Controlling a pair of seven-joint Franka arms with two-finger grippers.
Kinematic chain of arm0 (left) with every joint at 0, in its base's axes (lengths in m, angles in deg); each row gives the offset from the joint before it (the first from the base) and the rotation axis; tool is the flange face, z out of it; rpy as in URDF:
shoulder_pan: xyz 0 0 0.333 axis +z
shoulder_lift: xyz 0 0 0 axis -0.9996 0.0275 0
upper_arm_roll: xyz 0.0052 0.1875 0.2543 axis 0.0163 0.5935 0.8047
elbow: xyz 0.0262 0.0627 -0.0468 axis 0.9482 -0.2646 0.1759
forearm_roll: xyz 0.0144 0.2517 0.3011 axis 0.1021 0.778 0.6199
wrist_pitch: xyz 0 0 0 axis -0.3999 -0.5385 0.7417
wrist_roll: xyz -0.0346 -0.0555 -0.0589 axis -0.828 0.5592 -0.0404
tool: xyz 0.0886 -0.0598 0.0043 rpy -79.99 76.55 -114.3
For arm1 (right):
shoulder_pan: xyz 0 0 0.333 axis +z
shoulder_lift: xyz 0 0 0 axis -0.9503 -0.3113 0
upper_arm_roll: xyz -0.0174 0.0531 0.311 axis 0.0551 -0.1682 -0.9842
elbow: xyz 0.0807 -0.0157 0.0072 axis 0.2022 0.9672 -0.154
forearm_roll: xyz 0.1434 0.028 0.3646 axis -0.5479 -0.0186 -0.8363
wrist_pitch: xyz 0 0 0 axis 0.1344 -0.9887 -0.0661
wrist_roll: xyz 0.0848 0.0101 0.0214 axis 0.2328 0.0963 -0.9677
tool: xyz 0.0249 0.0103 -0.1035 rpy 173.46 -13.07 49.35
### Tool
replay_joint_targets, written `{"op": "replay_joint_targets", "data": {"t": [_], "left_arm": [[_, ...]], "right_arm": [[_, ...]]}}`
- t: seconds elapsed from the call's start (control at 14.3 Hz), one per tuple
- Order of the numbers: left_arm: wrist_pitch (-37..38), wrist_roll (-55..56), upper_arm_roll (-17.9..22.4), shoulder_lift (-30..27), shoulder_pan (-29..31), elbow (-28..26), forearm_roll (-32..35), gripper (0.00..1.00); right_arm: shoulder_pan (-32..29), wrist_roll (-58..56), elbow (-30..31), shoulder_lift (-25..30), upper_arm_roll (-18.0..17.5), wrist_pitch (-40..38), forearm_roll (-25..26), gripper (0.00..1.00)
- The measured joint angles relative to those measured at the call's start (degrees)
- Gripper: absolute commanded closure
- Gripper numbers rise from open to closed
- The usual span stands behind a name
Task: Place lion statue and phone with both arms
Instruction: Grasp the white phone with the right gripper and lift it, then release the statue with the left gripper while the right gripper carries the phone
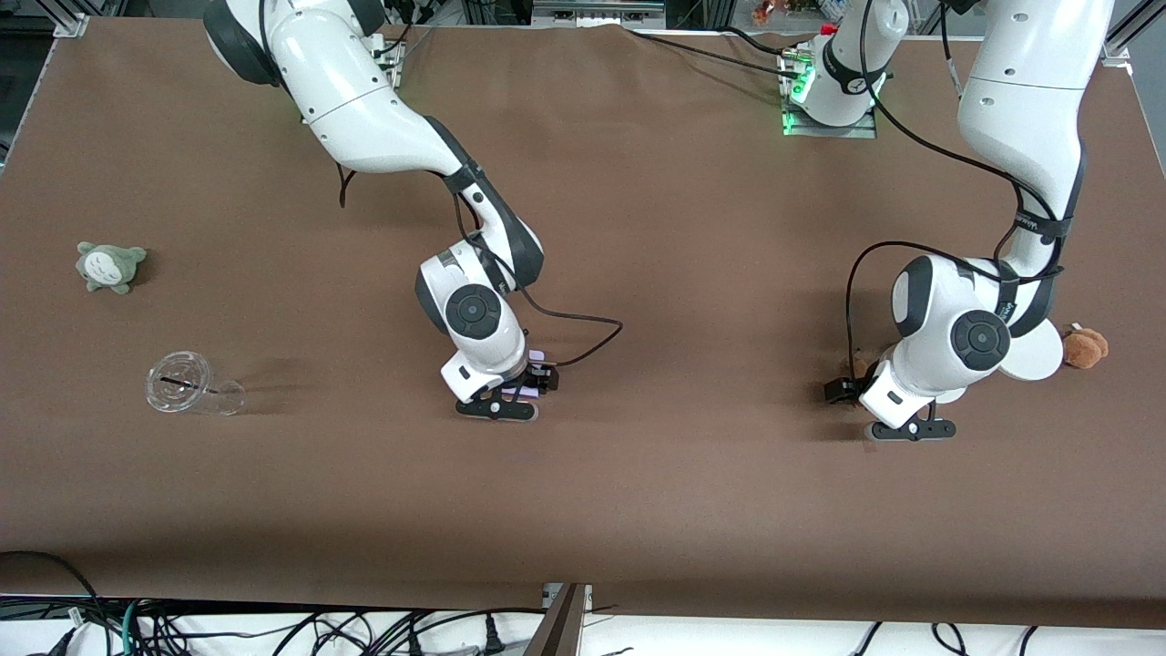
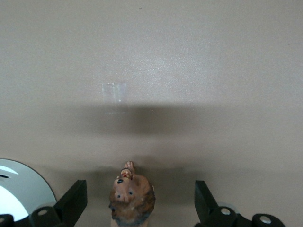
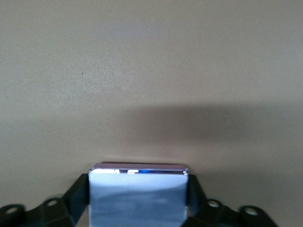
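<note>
The lion statue [image 2: 131, 202] stands on the counter [image 1: 692, 273] toward the left arm's end, between the spread fingers of our left gripper [image 2: 137, 208], touching neither. The phone [image 3: 138, 196] is between the fingers of our right gripper [image 3: 138, 208], low near the counter's middle. A white stand [image 1: 1034, 357] and brown plush [image 1: 1086, 347] sit beside the left arm.

Right arm bent down toward the tabletop [image 1: 638, 474] middle, wrist low, right claw [image 3: 138, 198] open around the phone [image 3: 137, 201]. Left arm folded down at its own end of the tabletop, left claw [image 2: 139, 203] low, fingers [image 2: 73, 201] spread wide, clear of the lion statue [image 2: 131, 198] between them.
</note>
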Motion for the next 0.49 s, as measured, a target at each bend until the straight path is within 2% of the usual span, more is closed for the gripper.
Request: {"op": "replay_joint_targets", "data": {"t": [0.07,0.14,0.28,0.49], "left_arm": [[0.0,0.0,-0.1,-0.1,0.0,0.1,0.0,0.00],[0.1,0.0,-0.2,-0.3,0.0,0.3,0.0,0.00],[1.4,0.0,-0.8,-1.3,-0.3,0.7,0.0,0.00],[4.8,0.1,-1.0,-3.6,-2.9,1.6,0.0,0.00]], "right_arm": [[0.0,-0.3,0.0,0.0,0.0,0.0,0.5,0.83],[0.0,-0.5,0.0,0.0,0.0,0.0,0.7,0.89],[0.0,-0.7,-0.2,0.0,0.0,-0.7,0.7,0.90],[-0.3,-2.8,-2.8,1.8,0.6,-9.6,0.8,0.90]]}}
